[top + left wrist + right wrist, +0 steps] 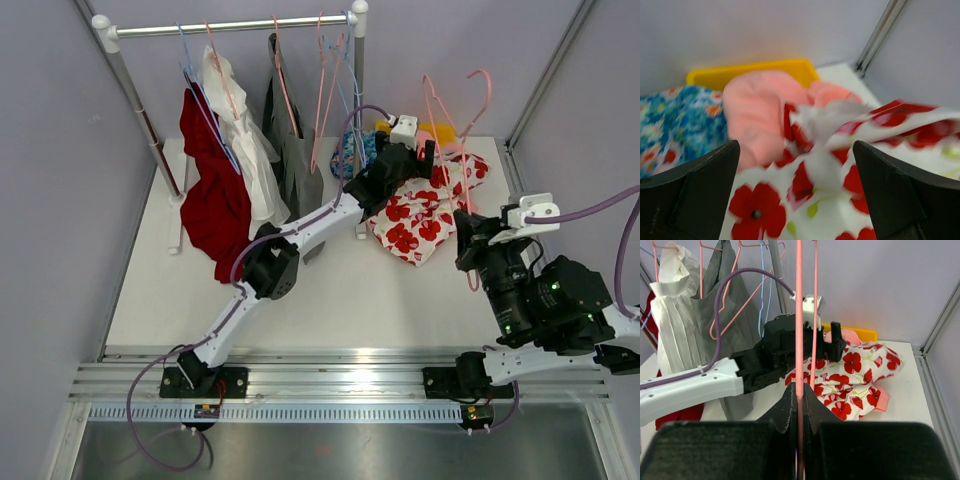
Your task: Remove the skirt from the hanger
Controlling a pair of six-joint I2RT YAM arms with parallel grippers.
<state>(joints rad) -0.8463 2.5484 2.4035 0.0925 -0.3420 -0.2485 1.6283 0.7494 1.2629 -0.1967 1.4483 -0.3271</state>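
The skirt [420, 215], white with red poppies, lies heaped on the table at the back right. It also shows in the right wrist view [855, 375] and, blurred, in the left wrist view [805, 195]. A pink wire hanger [470, 165] stands up over it. My right gripper [467, 228] is shut on the hanger's wire [799, 315], the jaws pinching it [799, 395]. My left gripper [425, 160] is open just above the skirt's far edge, its fingers wide apart [796, 190] with skirt cloth between them, not gripped. Whether the skirt still hangs on the hanger is hidden.
A clothes rail [230, 27] at the back left carries a red garment [212, 200], a white one [245, 150], a grey one [290, 150] and bare hangers [330, 90]. A yellow tray [765, 70], pink cloth [760, 115] and blue floral cloth [675, 120] lie behind the skirt.
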